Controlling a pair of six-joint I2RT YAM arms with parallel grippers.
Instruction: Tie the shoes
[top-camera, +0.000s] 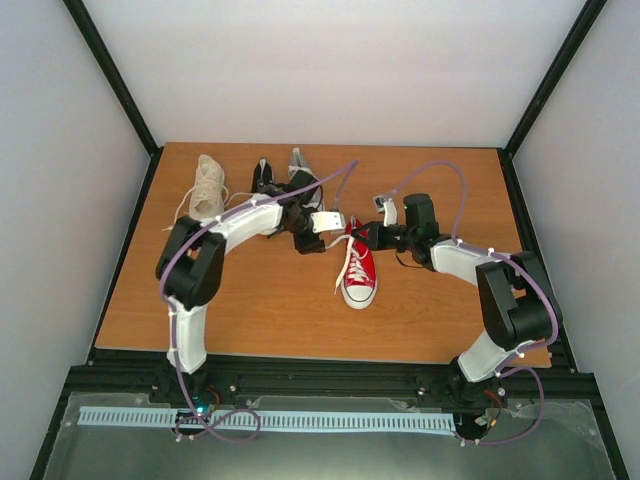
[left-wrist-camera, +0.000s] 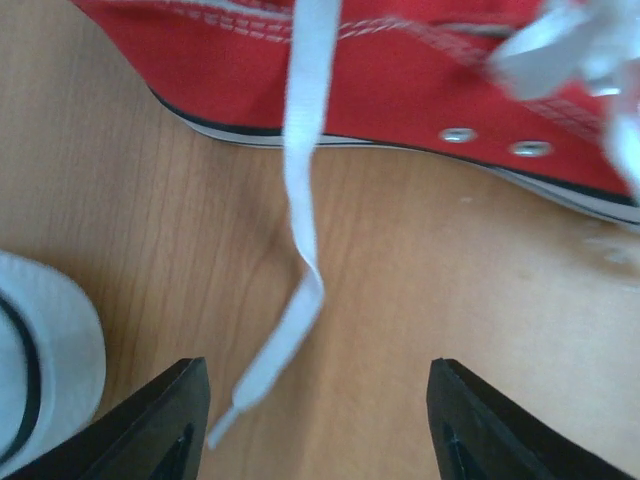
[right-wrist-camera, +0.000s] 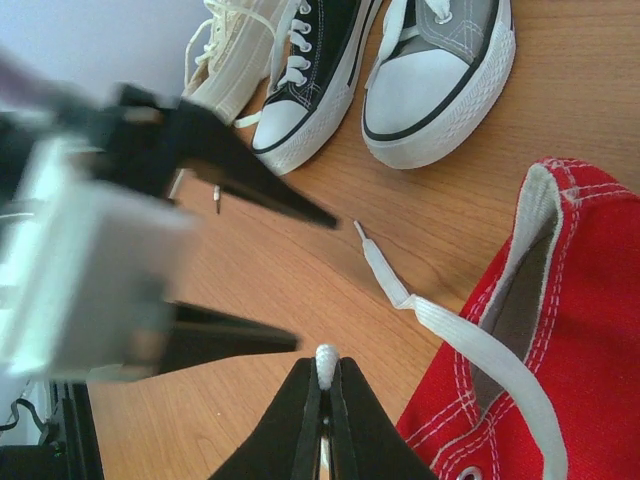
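The red shoe (top-camera: 358, 272) lies mid-table with its white laces loose. My right gripper (top-camera: 362, 236) is at the shoe's heel end, shut on a fold of one white lace (right-wrist-camera: 326, 362). My left gripper (top-camera: 335, 222) is open just left of it, its fingers (left-wrist-camera: 170, 420) astride the tip of the other lace (left-wrist-camera: 300, 210), which trails from the red shoe (left-wrist-camera: 400, 70) over the wood. In the right wrist view this free lace (right-wrist-camera: 400, 292) lies beside the red shoe (right-wrist-camera: 570, 340). The cream high-top (top-camera: 207, 187), black shoe (top-camera: 263, 177) and grey shoe (top-camera: 303, 175) stand at the back.
The grey shoe's white toe (left-wrist-camera: 40, 360) is close to my left gripper's left finger. In the right wrist view the grey (right-wrist-camera: 440, 70), black (right-wrist-camera: 310, 70) and cream (right-wrist-camera: 235, 60) shoes line up behind the blurred left gripper (right-wrist-camera: 315, 282). Bare wooden table (top-camera: 250, 300) lies in front.
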